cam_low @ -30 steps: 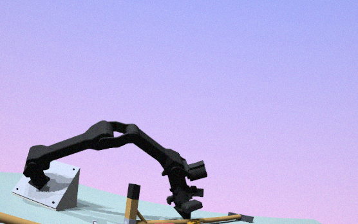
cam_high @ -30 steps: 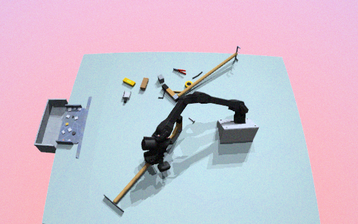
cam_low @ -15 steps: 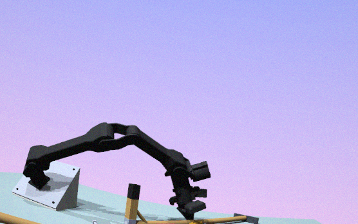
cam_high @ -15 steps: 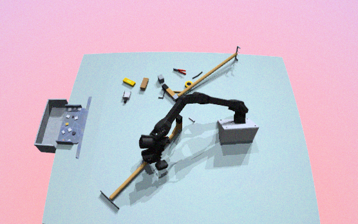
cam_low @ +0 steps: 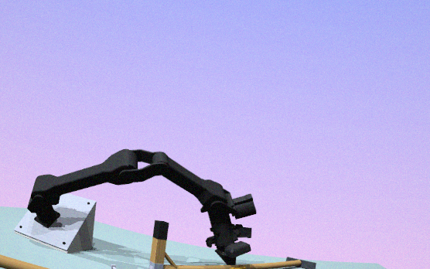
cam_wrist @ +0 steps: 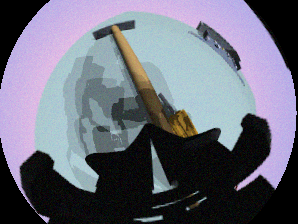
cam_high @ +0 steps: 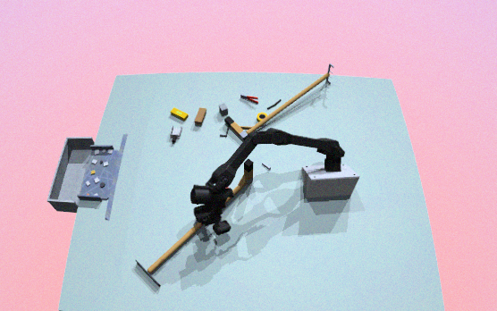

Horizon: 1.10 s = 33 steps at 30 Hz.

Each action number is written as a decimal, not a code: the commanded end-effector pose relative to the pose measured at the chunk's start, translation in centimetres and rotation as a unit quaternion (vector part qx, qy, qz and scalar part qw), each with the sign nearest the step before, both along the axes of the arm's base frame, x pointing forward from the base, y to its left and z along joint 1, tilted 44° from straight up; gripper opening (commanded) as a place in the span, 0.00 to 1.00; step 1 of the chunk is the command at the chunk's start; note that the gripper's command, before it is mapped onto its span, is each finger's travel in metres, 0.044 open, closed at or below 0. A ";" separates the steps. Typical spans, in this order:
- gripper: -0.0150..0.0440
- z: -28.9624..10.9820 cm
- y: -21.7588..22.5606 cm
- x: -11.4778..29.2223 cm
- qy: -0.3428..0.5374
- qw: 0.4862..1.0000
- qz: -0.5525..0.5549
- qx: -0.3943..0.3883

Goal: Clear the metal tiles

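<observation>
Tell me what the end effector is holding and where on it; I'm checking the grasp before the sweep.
Nothing: the end effector is shut beside the long scraper's wooden shaft, partway along, well back from the blade.

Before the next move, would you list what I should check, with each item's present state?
1. Gripper shut on the scraper handle: not ok, the handle is outside the fingers.
2. Blade lined up with the plate: not ok, it is near the table's front edge, far from the plate.
3. Tiles off the plate: not ok, several lie on it.
4. Box at the plate's far end: ok.
5. Blade lifted off the table: cannot tell.
</observation>
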<state>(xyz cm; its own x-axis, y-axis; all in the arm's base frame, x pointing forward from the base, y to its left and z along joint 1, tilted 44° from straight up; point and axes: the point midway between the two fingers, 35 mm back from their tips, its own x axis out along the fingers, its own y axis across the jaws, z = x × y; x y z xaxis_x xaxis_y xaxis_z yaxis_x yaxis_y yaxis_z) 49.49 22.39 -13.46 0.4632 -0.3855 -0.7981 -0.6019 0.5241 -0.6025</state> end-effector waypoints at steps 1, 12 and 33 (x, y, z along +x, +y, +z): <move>0.25 0.6 0.7 -0.1 -0.003 1.000 -0.001 0.002; 0.25 3.7 3.7 -0.6 -0.016 1.000 -0.004 0.014; 0.25 7.1 8.0 -3.4 -0.027 0.999 -0.012 0.024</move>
